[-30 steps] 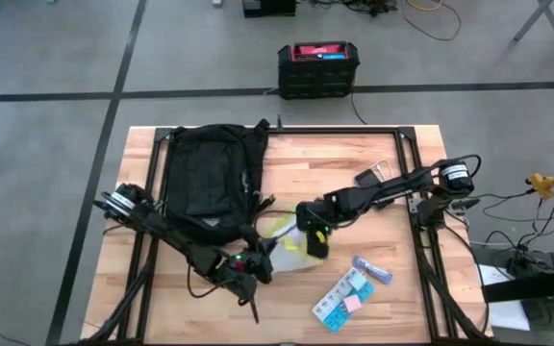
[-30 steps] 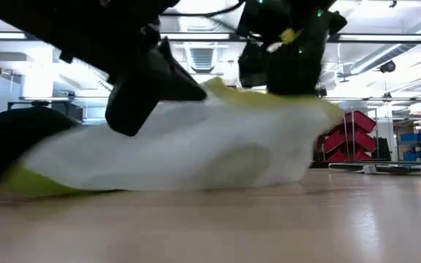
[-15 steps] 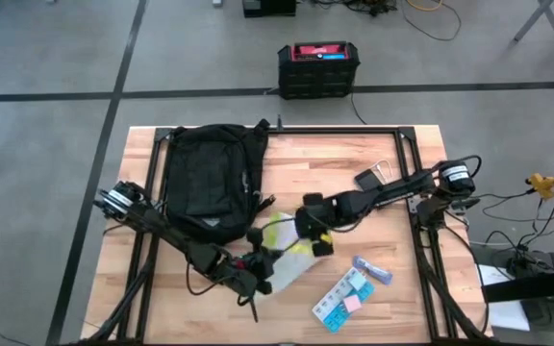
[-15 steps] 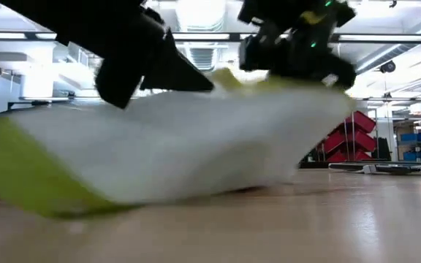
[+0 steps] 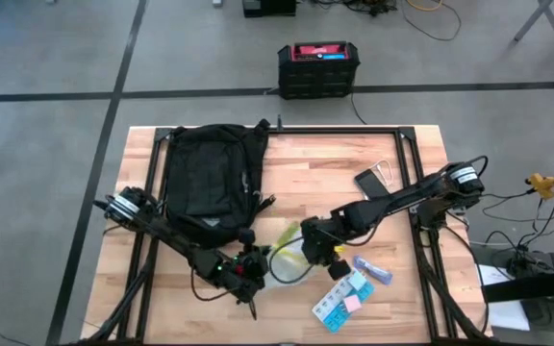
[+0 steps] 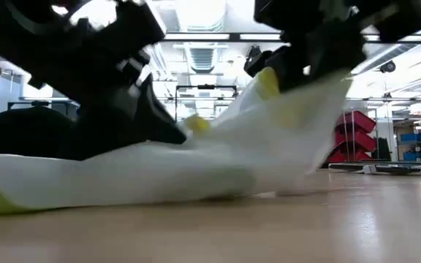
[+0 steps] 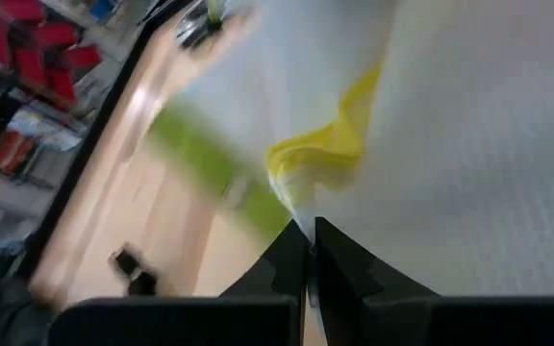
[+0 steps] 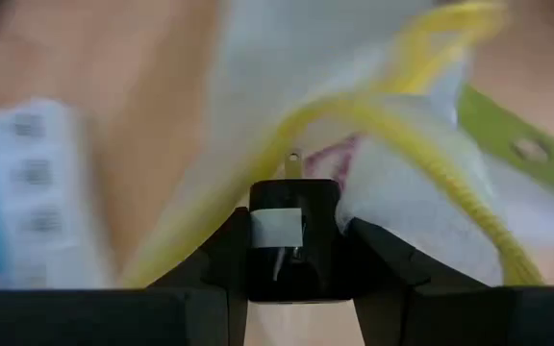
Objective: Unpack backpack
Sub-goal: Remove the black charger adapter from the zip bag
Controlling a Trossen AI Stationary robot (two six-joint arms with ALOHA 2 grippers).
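Observation:
The black backpack [image 5: 210, 181] lies flat on the table's far left part, and no gripper touches it. A white bag with yellow-green trim and a yellow cord [image 5: 291, 258] is stretched between my two grippers near the table's middle front. My left gripper [image 5: 254, 261] is shut on its left end. My right gripper [image 5: 317, 252] is shut on its right, corded end. In the low view the bag [image 6: 196, 164] slopes from the raised right end down to the table. My left gripper pinches the white cloth between its two fingers right beside a bunched yellow cord [image 7: 320, 154]. This end sits low, and the bag's lower edge [image 6: 64, 191] rests on the table. My right gripper holds the bag's yellow-corded mouth [image 8: 392, 125], raised above the table. A small black piece with a white label [image 8: 291, 231] shows between its fingers; what it is cannot be told.
A blue-and-white blister pack [image 5: 342, 298] and a small purple-blue packet [image 5: 371, 269] lie at the near right. A dark phone [image 5: 367, 179] lies farther back. A black-and-red box [image 5: 317, 67] stands on the floor beyond the table.
My right gripper has moved toward the table's near edge, carrying the bag's corded end. The bag, lifted and spread wide half a second ago, has sagged: its left part now lies on the table while the right end stays raised.

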